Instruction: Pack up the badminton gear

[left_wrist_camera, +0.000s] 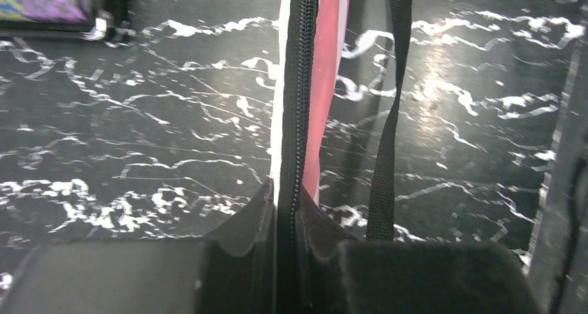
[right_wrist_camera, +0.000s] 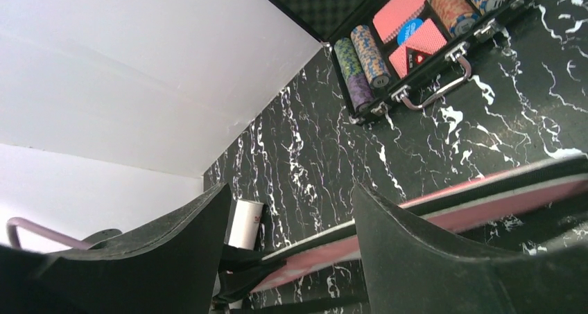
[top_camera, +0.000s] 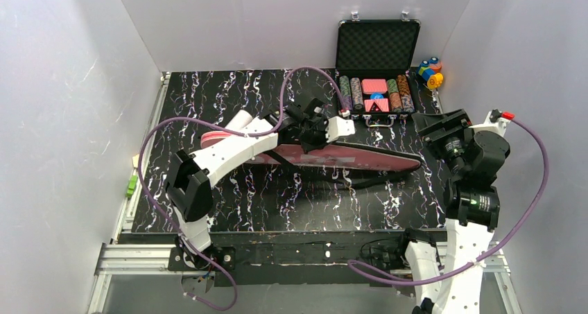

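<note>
Both jaws of the left gripper [left_wrist_camera: 286, 213] pinch the pink bag [left_wrist_camera: 326, 85].

The top camera looked down from the near side over the whole bench [top_camera: 229, 203]; both wrist cameras sat close, sharing the pink bag [top_camera: 360, 158].

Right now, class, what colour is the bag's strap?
Black strap, clearest in the left wrist view.
</note>
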Available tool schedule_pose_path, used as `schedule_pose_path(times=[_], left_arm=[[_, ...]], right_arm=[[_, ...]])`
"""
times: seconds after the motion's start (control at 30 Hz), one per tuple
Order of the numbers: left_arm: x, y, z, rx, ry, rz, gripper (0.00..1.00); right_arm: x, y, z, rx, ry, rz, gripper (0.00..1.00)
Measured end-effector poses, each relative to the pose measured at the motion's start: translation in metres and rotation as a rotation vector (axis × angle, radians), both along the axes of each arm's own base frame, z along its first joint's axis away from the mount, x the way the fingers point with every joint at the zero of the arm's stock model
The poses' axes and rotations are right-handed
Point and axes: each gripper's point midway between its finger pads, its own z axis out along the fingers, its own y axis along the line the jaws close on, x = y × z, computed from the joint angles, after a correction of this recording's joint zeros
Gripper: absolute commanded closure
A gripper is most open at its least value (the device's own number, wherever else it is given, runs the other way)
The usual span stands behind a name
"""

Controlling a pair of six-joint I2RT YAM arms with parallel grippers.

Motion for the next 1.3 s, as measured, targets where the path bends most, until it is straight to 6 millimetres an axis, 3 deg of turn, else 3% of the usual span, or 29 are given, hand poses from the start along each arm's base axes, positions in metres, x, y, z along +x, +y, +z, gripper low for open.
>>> schedule_pose_path(times=[0.13,0.27,0.37,0.47,0.67,0.73,0.77,0.93,1.03,1.1,1.2,1.23,1.3], left_arm=[[0.016,-0.012,0.004,-0.027,-0.1,0.036,1.0],[0.029,-0.017,-0.013,-0.041,-0.169,0.085,1.0],[0.03,-0.016,-0.025,-0.039,-0.169,0.126,0.89],[0.028,-0.02,-0.032,-0.062,-0.162,0.153,0.58],[-0.004,-0.008,-0.075,-0.01,-0.007,0.203,0.29],[-0.016,-0.005,-0.084,-0.002,0.058,0.218,0.08],[-0.019,-0.004,-0.086,-0.003,0.079,0.224,0.02],[-0.034,0.001,-0.061,-0.069,0.189,0.286,0.02],[-0.028,0.007,-0.021,-0.122,0.202,0.318,0.02],[-0.012,0.017,0.019,-0.185,0.176,0.36,0.02],[0.015,0.046,0.06,-0.243,0.13,0.457,0.02],[0.027,0.066,0.073,-0.257,0.102,0.524,0.02],[0.043,0.098,0.082,-0.256,0.059,0.635,0.02]], right_arm=[[0.004,0.003,-0.011,0.021,0.027,0.018,0.28],[0.007,0.006,-0.021,0.04,0.044,0.038,0.28],[0.009,0.008,-0.028,0.047,0.057,0.05,0.28],[0.011,0.009,-0.034,0.053,0.069,0.062,0.27],[0.017,0.01,-0.041,0.063,0.098,0.076,0.25],[0.019,0.01,-0.044,0.066,0.111,0.08,0.24],[0.02,0.01,-0.045,0.066,0.117,0.081,0.23],[0.029,0.009,-0.066,0.057,0.184,0.096,0.19],[0.035,0.008,-0.08,0.045,0.24,0.111,0.16],[0.041,0.006,-0.093,0.039,0.29,0.121,0.15],[0.047,0.004,-0.109,0.034,0.376,0.135,0.15],[0.049,0.003,-0.112,0.029,0.4,0.141,0.14],[0.055,0.002,-0.117,0.021,0.431,0.153,0.14]])
